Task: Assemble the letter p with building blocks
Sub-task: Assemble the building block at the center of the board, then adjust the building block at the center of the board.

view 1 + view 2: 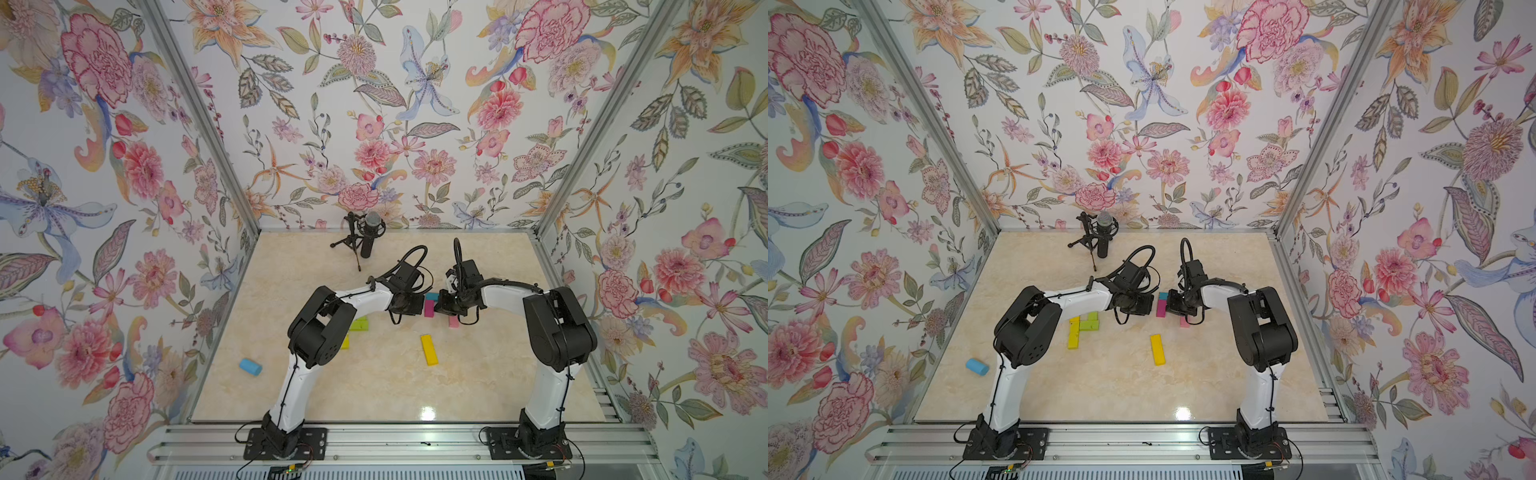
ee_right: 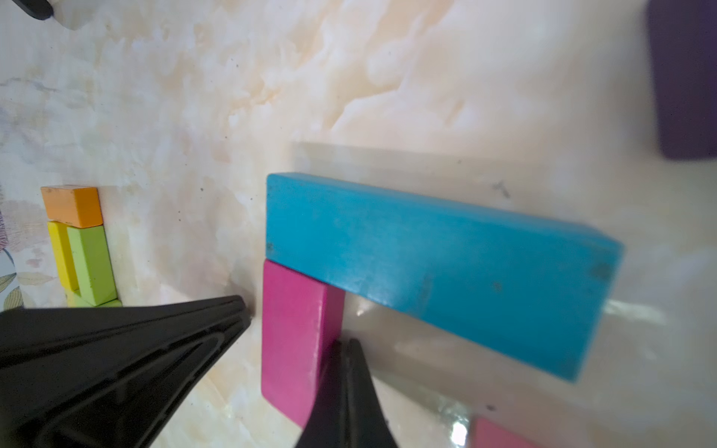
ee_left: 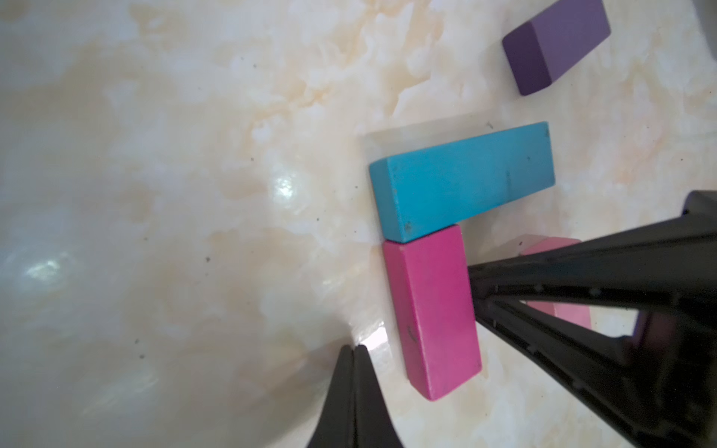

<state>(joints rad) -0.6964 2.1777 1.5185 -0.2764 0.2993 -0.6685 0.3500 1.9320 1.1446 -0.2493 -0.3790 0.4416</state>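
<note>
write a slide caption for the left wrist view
Teal block and magenta block butted into an L, shut left hand and shut right hand flanking the magenta one, purple block apart.

purple blk (image 2: pixel 684 77) cut off, pink blk (image 3: pixel 566 314) partly hidden.

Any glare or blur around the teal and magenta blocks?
Left wrist view: teal block and magenta block sharp, small glare patches on the table. Right wrist view: purple block blurred, teal block's edges soft. Both top views: one bright reflection near the table's front edge.
</note>
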